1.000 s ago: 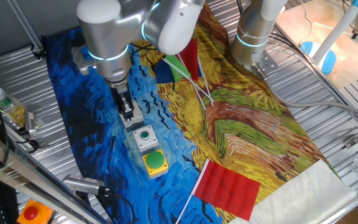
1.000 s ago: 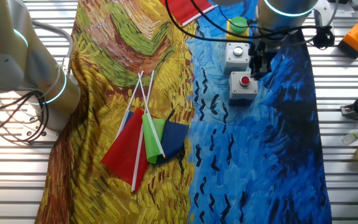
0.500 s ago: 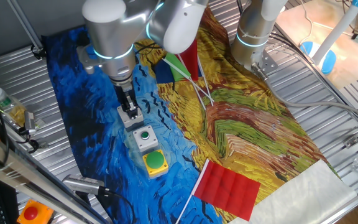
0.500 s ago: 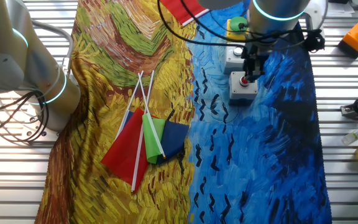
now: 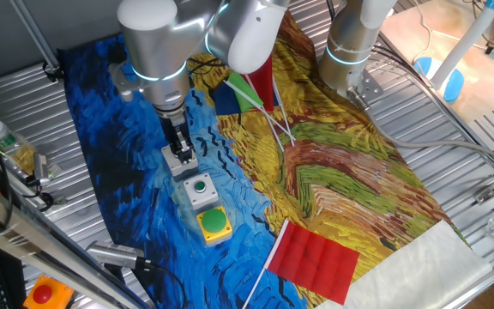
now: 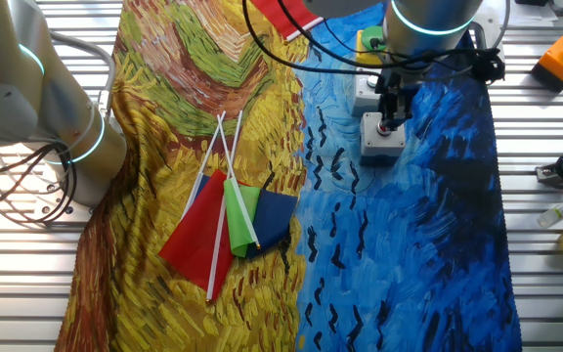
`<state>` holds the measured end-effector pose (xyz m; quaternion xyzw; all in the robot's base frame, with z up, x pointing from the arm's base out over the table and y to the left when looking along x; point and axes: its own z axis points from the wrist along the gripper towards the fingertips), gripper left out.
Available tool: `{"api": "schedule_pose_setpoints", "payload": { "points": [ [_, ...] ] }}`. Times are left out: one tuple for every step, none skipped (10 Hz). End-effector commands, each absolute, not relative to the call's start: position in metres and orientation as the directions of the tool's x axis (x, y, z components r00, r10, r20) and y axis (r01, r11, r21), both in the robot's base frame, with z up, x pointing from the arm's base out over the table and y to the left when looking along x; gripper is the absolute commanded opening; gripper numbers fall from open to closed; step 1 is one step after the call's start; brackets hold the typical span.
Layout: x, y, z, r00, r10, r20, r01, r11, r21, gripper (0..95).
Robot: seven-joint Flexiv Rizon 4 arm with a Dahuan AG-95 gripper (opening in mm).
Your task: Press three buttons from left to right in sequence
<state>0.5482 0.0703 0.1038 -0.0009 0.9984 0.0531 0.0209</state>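
I see open blue-painted cloth (image 6: 428, 225) on both sides of my pincer (image 5: 181, 154), with the ribbed metal table (image 6: 545, 274) past its edge. Three push-button boxes sit in a close row: the grey box with the small red button (image 6: 381, 140) directly under the fingertips, the grey box with the small green button (image 5: 200, 190) next beyond, then the yellow box with the big green dome (image 5: 213, 223). The pincer points straight down onto the red button (tips apparently touching it); its opening I cannot tell.

A swirled blue and yellow painted cloth (image 5: 333, 197) carries grey and yellow button boxes (image 5: 201, 190) and red flags (image 5: 314, 258).
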Motion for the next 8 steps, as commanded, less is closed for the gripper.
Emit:
{"api": "schedule_pose_setpoints", "payload": {
  "points": [
    [0.5490, 0.0705, 0.1024, -0.999, -0.002, -0.039, -0.006, 0.994, 0.108, 38.0],
    [0.5491, 0.0702, 0.1002, -0.999, -0.002, -0.040, -0.006, 0.994, 0.111, 38.0],
    [0.5490, 0.0703, 0.0991, -0.999, -0.002, -0.039, -0.007, 0.994, 0.112, 38.0],
    [0.5491, 0.0707, 0.0987, -0.999, -0.002, -0.037, -0.006, 0.994, 0.112, 38.0],
    [0.5491, 0.0709, 0.0986, -0.999, 0.000, -0.037, -0.004, 0.994, 0.113, 38.0],
    [0.5495, 0.0713, 0.0976, -0.999, 0.001, -0.036, -0.003, 0.994, 0.113, 38.0],
    [0.5501, 0.0716, 0.0958, -0.999, 0.002, -0.037, -0.003, 0.994, 0.113, 38.0],
    [0.5505, 0.0717, 0.0942, -0.999, 0.001, -0.038, -0.004, 0.994, 0.113, 38.0]
  ]
}}
